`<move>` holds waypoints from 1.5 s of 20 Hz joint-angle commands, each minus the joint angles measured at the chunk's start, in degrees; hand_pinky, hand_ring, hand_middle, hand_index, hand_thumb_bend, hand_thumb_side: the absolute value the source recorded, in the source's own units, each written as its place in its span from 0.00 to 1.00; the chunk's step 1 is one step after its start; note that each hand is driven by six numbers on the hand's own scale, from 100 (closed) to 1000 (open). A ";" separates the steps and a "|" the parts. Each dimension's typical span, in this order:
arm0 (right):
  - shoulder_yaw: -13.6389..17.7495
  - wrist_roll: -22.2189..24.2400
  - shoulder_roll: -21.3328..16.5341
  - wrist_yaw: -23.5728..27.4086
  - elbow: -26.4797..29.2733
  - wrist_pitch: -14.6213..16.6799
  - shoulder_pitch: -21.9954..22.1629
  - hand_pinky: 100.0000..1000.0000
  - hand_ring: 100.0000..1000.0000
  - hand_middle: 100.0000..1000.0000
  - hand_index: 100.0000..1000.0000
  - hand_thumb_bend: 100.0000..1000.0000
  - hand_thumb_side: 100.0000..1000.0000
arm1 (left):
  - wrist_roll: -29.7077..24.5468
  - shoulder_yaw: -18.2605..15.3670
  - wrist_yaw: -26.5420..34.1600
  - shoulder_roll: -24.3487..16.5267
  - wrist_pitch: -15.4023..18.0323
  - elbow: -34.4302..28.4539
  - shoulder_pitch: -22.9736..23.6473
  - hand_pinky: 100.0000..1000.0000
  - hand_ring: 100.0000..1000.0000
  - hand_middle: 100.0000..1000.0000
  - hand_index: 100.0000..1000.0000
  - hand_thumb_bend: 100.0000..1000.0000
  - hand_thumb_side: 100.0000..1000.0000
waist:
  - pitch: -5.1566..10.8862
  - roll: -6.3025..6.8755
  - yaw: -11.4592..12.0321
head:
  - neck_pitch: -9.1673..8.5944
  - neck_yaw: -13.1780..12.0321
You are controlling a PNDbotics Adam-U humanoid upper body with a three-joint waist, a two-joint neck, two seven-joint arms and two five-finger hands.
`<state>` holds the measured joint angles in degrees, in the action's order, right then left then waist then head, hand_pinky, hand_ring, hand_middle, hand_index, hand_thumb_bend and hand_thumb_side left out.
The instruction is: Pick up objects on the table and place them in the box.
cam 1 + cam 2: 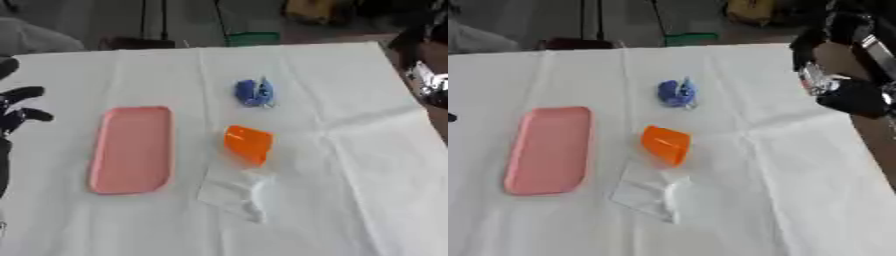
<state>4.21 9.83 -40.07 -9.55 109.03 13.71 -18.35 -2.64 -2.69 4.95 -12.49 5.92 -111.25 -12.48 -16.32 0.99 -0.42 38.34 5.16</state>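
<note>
A flat pink box (131, 150) lies left of centre on the white-covered table (367, 175). A small blue object (255, 92) sits further back near the middle. An orange cup-like piece (248, 142) lies on its side in front of it, with a clear plastic bag (236, 192) just below, touching it. My left hand (16, 107) shows at the left edge beside the pink box, fingers spread, holding nothing. My right hand (852, 98) hangs above the table's right edge, well away from the objects; its shape is blurred.
Beyond the table's far edge stand a green item (252, 37), a yellowish object (750, 10) and dark stand legs (154, 22). A grey shape (35, 37) sits at the far left corner. Bare cloth stretches across the front and right of the table.
</note>
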 commanded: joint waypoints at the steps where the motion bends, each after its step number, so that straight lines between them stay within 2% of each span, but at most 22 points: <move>1: 0.48 -0.26 -1.58 -0.05 1.28 -0.08 -0.49 0.58 0.61 0.90 0.80 0.00 0.49 | -0.10 -0.04 0.09 -0.98 0.28 -1.29 -0.32 0.51 0.71 0.87 0.85 0.09 0.86 | 0.99 -0.10 -0.03 | -0.03 0.12; 5: -0.31 -0.01 -2.13 -0.41 0.80 -0.70 -2.06 0.57 0.61 0.89 0.80 0.00 0.47 | -0.14 0.03 0.09 -1.00 0.26 -1.25 -0.27 0.51 0.72 0.87 0.85 0.10 0.86 | 1.08 -0.14 -0.03 | 0.12 0.30; 10: -3.88 2.21 -3.92 -1.93 -2.03 -0.95 -7.53 0.57 0.62 0.88 0.81 0.00 0.47 | -0.36 0.25 0.14 -1.01 0.23 -1.15 -0.19 0.51 0.72 0.87 0.85 0.09 0.86 | 1.31 -0.18 0.34 | 0.23 0.75; 15: -7.85 5.58 -3.13 -3.59 -7.23 0.03 -13.29 0.59 0.64 0.90 0.81 0.00 0.52 | -0.60 0.48 0.20 -0.89 0.15 -1.03 -0.14 0.51 0.72 0.87 0.85 0.10 0.87 | 1.44 -0.27 0.93 | 0.45 1.27; 20: -12.32 10.84 -0.82 -8.19 -15.14 2.82 -19.07 0.62 0.68 0.92 0.83 0.00 0.58 | -0.85 0.70 0.25 -0.81 0.11 -0.96 -0.13 0.51 0.72 0.87 0.85 0.10 0.87 | 1.51 -0.38 1.51 | 0.59 1.84; 27: -16.98 15.34 2.40 -15.89 -22.41 7.58 -22.48 0.65 0.71 0.92 0.86 0.00 0.64 | -1.06 0.90 0.29 -0.72 0.09 -0.93 -0.18 0.51 0.72 0.87 0.85 0.10 0.87 | 1.55 -0.36 2.04 | 0.69 2.27; 30: -17.91 15.91 3.61 -18.47 -24.88 9.23 -23.15 0.65 0.71 0.92 0.86 0.00 0.65 | -1.10 0.93 0.34 -0.72 0.10 -0.97 -0.19 0.51 0.72 0.87 0.85 0.09 0.87 | 1.59 -0.28 2.12 | 0.68 2.32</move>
<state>-13.69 25.41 -35.95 -26.68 84.77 22.12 -40.35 -3.53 -1.88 5.04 -12.50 5.98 -111.23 -12.45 -16.04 0.70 1.63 38.82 7.23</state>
